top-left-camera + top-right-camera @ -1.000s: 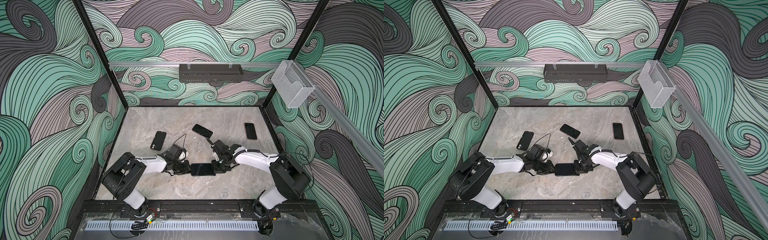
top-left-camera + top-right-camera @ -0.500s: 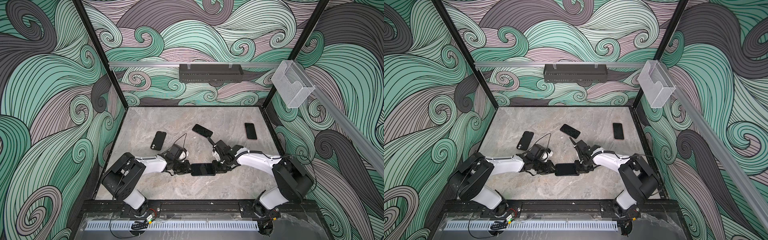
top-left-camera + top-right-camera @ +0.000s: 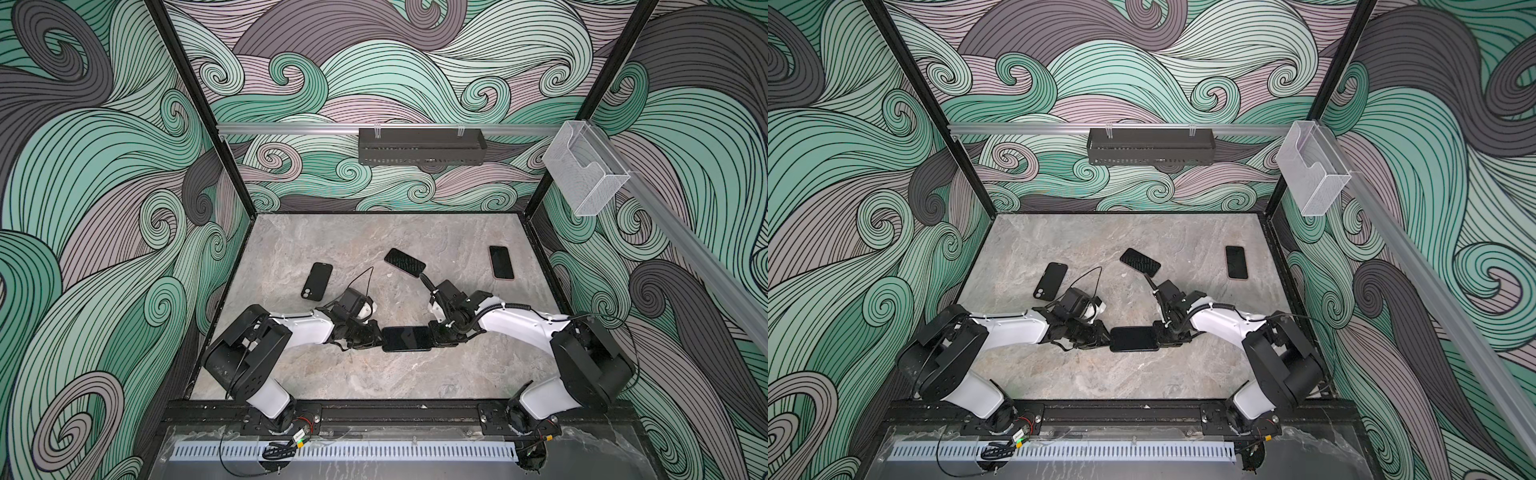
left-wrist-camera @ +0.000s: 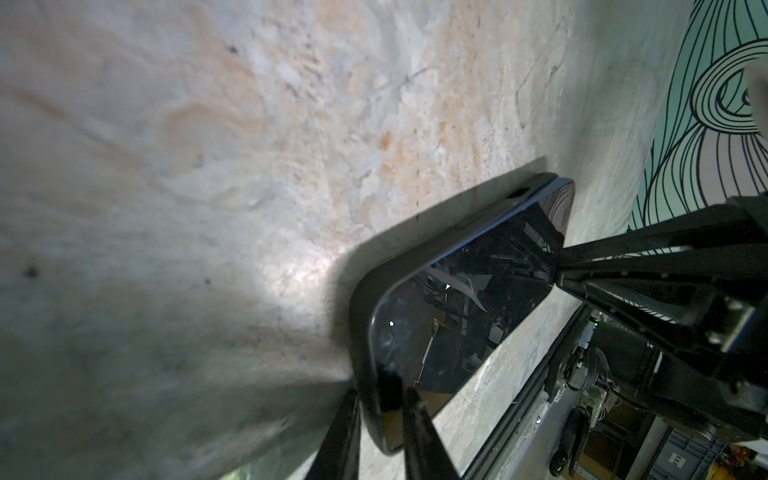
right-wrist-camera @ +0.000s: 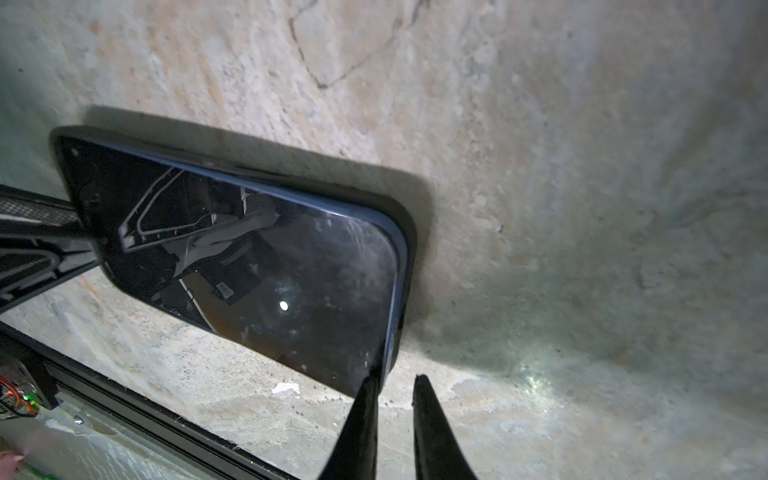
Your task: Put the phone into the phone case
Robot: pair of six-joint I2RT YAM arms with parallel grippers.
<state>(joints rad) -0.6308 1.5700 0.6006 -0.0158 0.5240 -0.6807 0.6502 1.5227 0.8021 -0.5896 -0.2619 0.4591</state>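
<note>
Change: next to nothing at the phone (image 3: 406, 338). It lies on the same spot as a second ago, and both grippers are at the same ends. Only the right arm's elbow has swung slightly outward.
Phone: flat on the table (image 3: 374, 249), screen up, near the front middle, inside the case (image 4: 359, 324). The black rim shows outside every edge the wrist views show.
Left gripper (image 3: 377, 336): low at the phone's left end. Its fingers (image 4: 419, 432) stand narrowly apart across the end rim, one over the screen and one outside the case, which looks like a pinch on that rim.
Right gripper (image 3: 434, 337): at the right end and almost closed, with nothing clearly between its fingers (image 5: 357, 424). One tip overlaps the screen's corner and the other is just off the case.
Fit: a thin blue phone edge shows inside the rim along one long side. I cannot tell whether it sits flush.
Meaning: probably the last seating step, squeezing the ends home with no carrying left. With so little movement, the task looks nearly done.
Risk: end pressure may pop a corner out.
Others: a holed handset (image 3: 316, 281), a patterned handset (image 3: 404, 262) and a plain handset (image 3: 501, 262) lie further back, apart from the work.
</note>
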